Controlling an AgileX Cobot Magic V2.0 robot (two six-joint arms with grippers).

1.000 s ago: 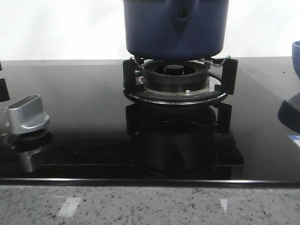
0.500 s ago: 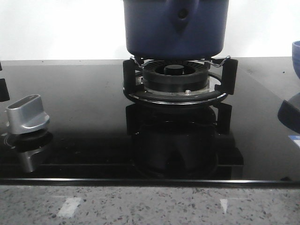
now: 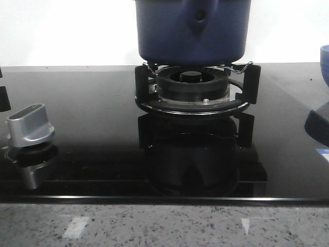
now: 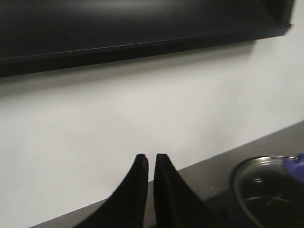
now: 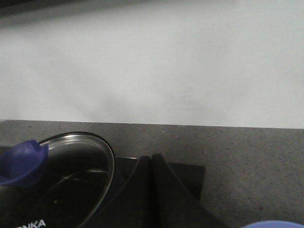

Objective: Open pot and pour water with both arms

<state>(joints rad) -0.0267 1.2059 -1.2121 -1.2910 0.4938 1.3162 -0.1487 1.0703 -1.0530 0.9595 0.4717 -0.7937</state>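
The pot (image 3: 193, 31) is sitting on the black burner stand (image 3: 198, 87) in the middle of the glossy black stovetop (image 3: 92, 134), with its stubby blue handle (image 3: 199, 18) and its little hole facing the front camera. Its top is cut off in that view, but both wrist views show a glass lid (image 5: 78, 175) with a metal rim on it, plus a blue knob (image 5: 21, 161) on top.

The left gripper (image 4: 151, 164) has its two black fingers almost touching, just a thin slit between them, nothing in there. The lid (image 4: 268, 190) is off to one side of it and lower, well apart from the fingertips. Mostly it's looking at a white wall (image 4: 142, 109) and a dark shelf (image 4: 142, 28) above.

The right gripper (image 5: 152, 161) is closed as well, fingers pressed together and empty. The lid is just beside it on one side, not touching as far as I can tell. A bit of a blue bowl (image 5: 275, 224) peeks in on its other side, and the same bowl (image 3: 324, 64) shows at the right edge of the front view.

There's also a silver stove dial (image 3: 30, 126) front left, and a speckled counter edge (image 3: 164, 224) under the stovetop.
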